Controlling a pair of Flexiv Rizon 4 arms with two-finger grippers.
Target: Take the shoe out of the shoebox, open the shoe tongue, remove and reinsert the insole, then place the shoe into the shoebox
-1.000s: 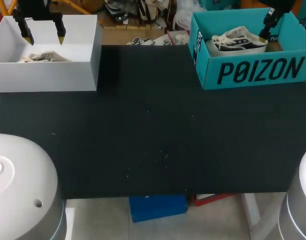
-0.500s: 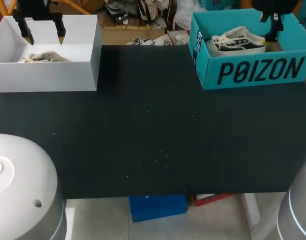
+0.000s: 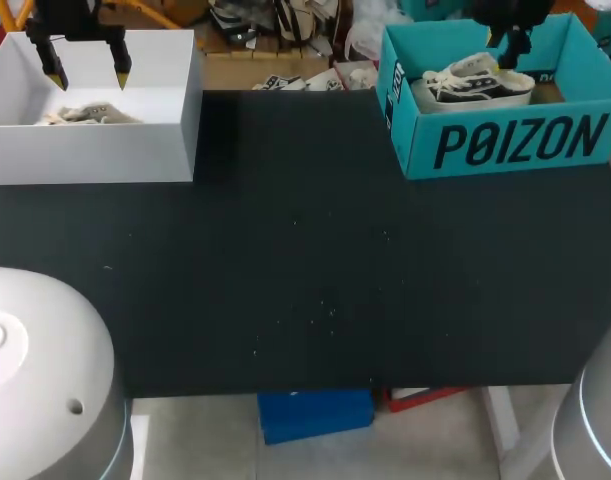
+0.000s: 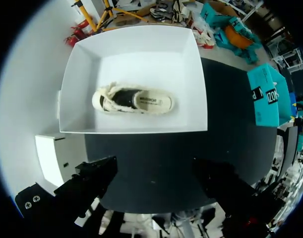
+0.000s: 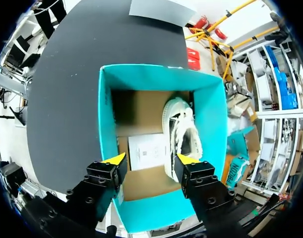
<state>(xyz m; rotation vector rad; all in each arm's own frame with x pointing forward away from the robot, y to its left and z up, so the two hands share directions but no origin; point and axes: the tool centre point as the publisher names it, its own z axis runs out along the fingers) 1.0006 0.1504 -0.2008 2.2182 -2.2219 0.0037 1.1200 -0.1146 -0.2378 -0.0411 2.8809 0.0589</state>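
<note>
Your right gripper [image 5: 151, 158]: spread, empty, over the white-and-black sneaker [image 5: 183, 135] in the teal cardboard shoebox [image 5: 105, 124].
Your left gripper [image 3: 88, 76]: spread, empty.

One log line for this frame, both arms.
phase: pre-grasp | right gripper: open, over teal shoebox, shoe inside ungrasped | left gripper: open, over white box holding second shoe

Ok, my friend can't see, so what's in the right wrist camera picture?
A white and black shoe lies in an open teal shoebox, beside a white sheet of paper. The right gripper hangs above the box, its yellow-tipped fingers open and holding nothing. The box stands on a black table.
</note>
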